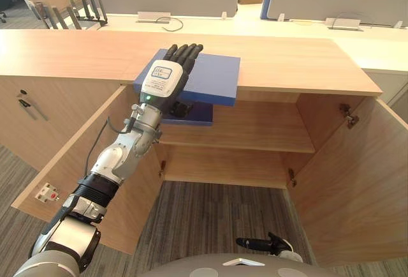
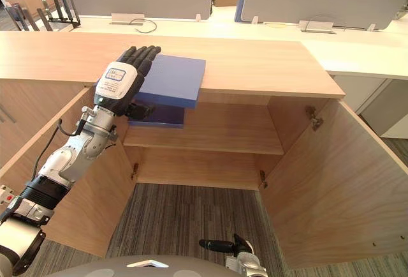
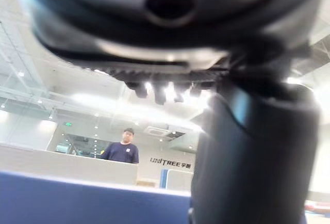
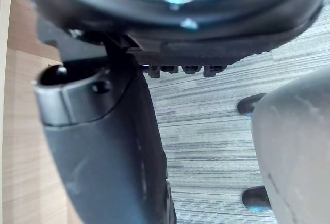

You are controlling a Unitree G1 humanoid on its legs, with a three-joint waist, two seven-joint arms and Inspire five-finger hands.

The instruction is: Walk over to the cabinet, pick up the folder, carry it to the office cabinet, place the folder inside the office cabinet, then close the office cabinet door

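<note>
The folder [image 1: 213, 76] is laid flat on the cabinet top [image 1: 287, 60], with its near edge pushed out past the front lip, so that an edge is offered for gripping from below. The left hand [image 1: 167, 79] is spread on its cover, fingers straight and pressed down. The thumb appears to be tucked under the overhanging part, though that underside is in shadow and is poorly seen. The folder is thus taken to be pinched between fingers and thumb rather than merely pushed.

The right hand [image 1: 261, 245] is hung low over the carpet, fingers relaxed and nothing held. Both doors [image 1: 357, 181] are swung wide, which leaves the shelf [image 1: 255, 130] open to reach. The pick-up is judged to be under way, with lifting not yet done.
</note>
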